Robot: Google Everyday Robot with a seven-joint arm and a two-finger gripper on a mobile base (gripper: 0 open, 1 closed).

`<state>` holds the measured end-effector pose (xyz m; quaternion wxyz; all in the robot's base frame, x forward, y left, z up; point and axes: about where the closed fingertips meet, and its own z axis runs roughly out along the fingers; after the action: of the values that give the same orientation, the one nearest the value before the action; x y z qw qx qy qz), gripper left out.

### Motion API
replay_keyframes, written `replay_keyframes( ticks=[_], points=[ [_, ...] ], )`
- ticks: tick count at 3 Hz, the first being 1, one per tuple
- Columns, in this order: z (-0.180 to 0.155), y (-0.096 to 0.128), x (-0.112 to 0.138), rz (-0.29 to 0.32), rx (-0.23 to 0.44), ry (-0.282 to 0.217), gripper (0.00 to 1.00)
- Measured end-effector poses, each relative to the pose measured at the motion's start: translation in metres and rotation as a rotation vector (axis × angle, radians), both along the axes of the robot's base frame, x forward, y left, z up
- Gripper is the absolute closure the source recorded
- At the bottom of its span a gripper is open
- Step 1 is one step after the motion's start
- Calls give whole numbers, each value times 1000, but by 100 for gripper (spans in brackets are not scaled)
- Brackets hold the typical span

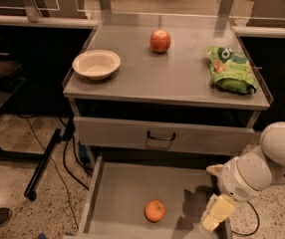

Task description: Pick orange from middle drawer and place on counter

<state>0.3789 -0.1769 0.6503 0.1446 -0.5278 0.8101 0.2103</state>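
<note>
Grey counter (182,78) tops the cabinet; below it the drawer (115,193) stands open. At its right wall hangs the gripper (215,215), open and empty. The orange (155,210) lies on the drawer floor, apart from the gripper. Judging so, the reach is in hand: next the gripper should swing over the orange and descend.

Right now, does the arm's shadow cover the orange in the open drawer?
Camera view: no, the orange sits lit; the shadow falls on the drawer floor to its right, beside the pincer at the drawer's right wall.
</note>
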Motion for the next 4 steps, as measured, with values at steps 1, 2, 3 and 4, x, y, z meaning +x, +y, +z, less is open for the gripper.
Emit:
replay_keyframes(
  ticks=[1, 2, 3, 4],
  points=[
    [-31, 5, 8, -37, 58, 1, 0],
    [-31, 5, 8, -37, 58, 1, 0],
    [-47, 6, 2, -47, 104, 10, 0],
    [-92, 17, -5, -82, 189, 17, 0]
  ],
)
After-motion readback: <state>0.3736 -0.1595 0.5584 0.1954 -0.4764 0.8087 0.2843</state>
